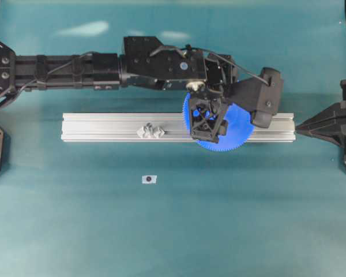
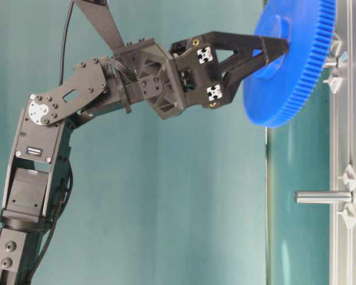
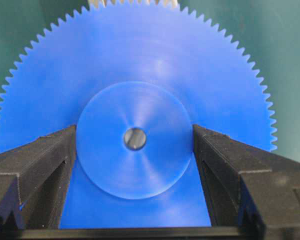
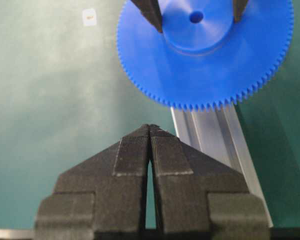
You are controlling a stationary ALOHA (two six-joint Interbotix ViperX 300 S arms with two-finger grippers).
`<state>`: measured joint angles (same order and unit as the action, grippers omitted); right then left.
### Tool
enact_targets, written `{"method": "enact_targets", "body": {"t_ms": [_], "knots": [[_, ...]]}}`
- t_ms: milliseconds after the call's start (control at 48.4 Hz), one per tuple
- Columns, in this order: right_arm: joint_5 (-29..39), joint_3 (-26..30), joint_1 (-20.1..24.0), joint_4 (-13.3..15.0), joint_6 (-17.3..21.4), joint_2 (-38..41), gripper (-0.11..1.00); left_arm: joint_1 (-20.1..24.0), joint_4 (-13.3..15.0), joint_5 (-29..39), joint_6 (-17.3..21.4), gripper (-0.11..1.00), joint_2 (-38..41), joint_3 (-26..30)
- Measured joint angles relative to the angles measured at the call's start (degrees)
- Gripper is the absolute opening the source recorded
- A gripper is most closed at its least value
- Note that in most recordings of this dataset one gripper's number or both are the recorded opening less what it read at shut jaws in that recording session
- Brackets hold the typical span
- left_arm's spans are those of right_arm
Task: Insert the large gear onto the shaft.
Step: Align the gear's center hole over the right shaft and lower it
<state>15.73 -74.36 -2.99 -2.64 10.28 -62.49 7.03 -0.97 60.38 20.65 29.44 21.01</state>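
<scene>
- Left gripper (image 3: 135, 145) is clamped on the raised hub of the large gear (image 3: 140, 75), one finger (image 3: 45, 160) at 9 o'clock of the hub and the other at 3 o'clock, with the centre hole showing between them.
- Right gripper (image 4: 150, 132) has its jaws pressed together on nothing and hangs well apart from the work, at 6 o'clock of the gear in its own wrist view.
- In the overhead view the gear hangs over the right-hand part of the aluminium rail (image 1: 104, 124), covering the spot below it; the other clear pin mount (image 1: 150, 131) sits near the rail's middle, at 9 o'clock of the gear.
- From table level the shaft (image 2: 332, 59) shows just behind the gear's rim, and the disc is tilted rather than square to the rail. Something grey shows through the bore in the left wrist view, so the hole looks about lined up; whether the pin has entered it, I cannot tell.
- The gear is probably light, stiff plastic with a smooth, fairly slippery face and fine teeth that could chip.
- The hub is the sensible place to hold: gripping there spares the teeth, keeps the bore in sight, and lets the disc be levelled before pressing down.
- A small white tag (image 1: 149, 179) lies on the green table (image 1: 248, 231), at 6 o'clock of the rail.
</scene>
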Motion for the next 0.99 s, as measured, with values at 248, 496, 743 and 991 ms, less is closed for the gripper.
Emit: {"method": "enact_targets", "body": {"t_ms": [248, 496, 743, 991], "knots": [[0.0, -0.1, 0.0, 0.0, 0.1, -0.1, 0.05, 1.3, 0.1, 0.7, 0.4, 0.77, 0.0, 0.0], [-0.1, -0.1, 0.0, 0.0, 0.1, -0.4, 0.05, 1.3, 0.1, 0.7, 0.9, 0.77, 0.0, 0.2], [0.0, -0.2, 0.0, -0.1, 0.1, -0.4, 0.05, 1.3, 0.2, 1.0, 0.7, 0.77, 0.1, 0.2], [0.0, -0.3, 0.0, 0.0, 0.1, -0.4, 0.05, 1.4, 0.1, 2.9, 0.5, 0.77, 0.0, 0.3]]}}
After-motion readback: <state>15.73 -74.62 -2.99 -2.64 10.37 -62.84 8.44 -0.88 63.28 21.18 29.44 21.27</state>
